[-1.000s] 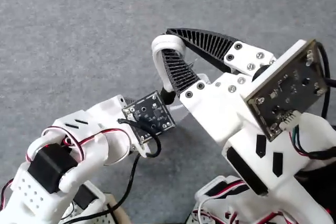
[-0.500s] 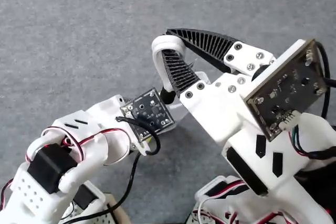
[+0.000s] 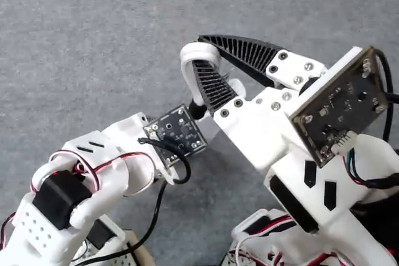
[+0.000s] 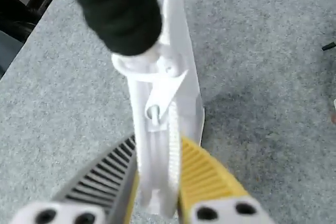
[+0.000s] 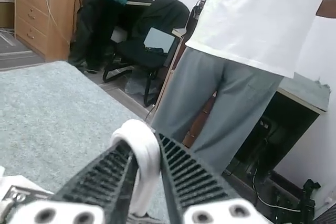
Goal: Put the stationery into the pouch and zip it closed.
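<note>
Left end effector [image 4: 158, 141] grips pouch [image 4: 185, 77] near zipper pull [image 4: 153, 112].

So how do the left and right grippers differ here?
The left gripper has one yellow and one grey finger; the right gripper has two black ones. Left clamps the pouch at its zipper edge, over the table; right clamps a white loop, pointing toward the room. Both are shut.

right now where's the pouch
In the high view the pouch is mid-table, clamped by the left pincer on its zipper edge; the right pincer is on a white loop.
</note>
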You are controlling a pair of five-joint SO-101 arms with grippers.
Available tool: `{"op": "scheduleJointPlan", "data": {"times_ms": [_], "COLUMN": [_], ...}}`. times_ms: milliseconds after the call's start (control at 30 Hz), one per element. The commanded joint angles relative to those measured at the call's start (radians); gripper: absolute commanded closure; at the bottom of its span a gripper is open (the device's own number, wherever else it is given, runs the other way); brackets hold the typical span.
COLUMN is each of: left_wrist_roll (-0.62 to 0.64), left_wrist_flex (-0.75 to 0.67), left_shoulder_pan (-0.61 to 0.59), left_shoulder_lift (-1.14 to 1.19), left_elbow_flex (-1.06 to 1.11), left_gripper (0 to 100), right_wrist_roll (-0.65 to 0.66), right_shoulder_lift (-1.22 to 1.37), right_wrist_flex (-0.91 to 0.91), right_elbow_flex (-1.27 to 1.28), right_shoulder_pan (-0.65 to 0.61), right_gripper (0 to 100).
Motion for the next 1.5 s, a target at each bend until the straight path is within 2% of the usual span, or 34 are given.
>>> {"op": "scheduleJointPlan", "data": {"times_ms": [0,200,433,667,800,1133,1467], "left_wrist_roll": [0.011,0.014,0.106,0.11,0.11,0.112,0.114], "left_wrist_flex": [0.0,0.009,0.052,0.086,0.095,0.126,0.126], "left_shoulder_pan": [0.007,0.001,-0.001,-0.001,-0.001,-0.001,-0.001], "left_shoulder_lift": [-0.014,-0.015,-0.015,-0.028,-0.087,-0.127,-0.127], "left_elbow_flex": [-0.062,-0.062,-0.119,-0.156,-0.142,-0.113,-0.116], "left_gripper": [97,97,97,97,97,97,97], "right_wrist_roll": [-0.005,-0.005,-0.005,-0.006,-0.008,-0.008,-0.008], "right_shoulder_lift": [-0.012,-0.012,-0.002,-0.002,-0.002,-0.01,-0.01], "right_wrist_flex": [0.005,0.005,0.005,-0.018,-0.118,-0.511,-0.678], "right_elbow_flex": [0.005,0.005,0.008,0.182,0.308,0.716,0.949], "right_shoulder_pan": [0.057,0.23,0.451,0.56,0.621,0.72,0.824], "right_gripper": [98.6,98.6,98.6,98.6,98.6,98.6,98.6]}}
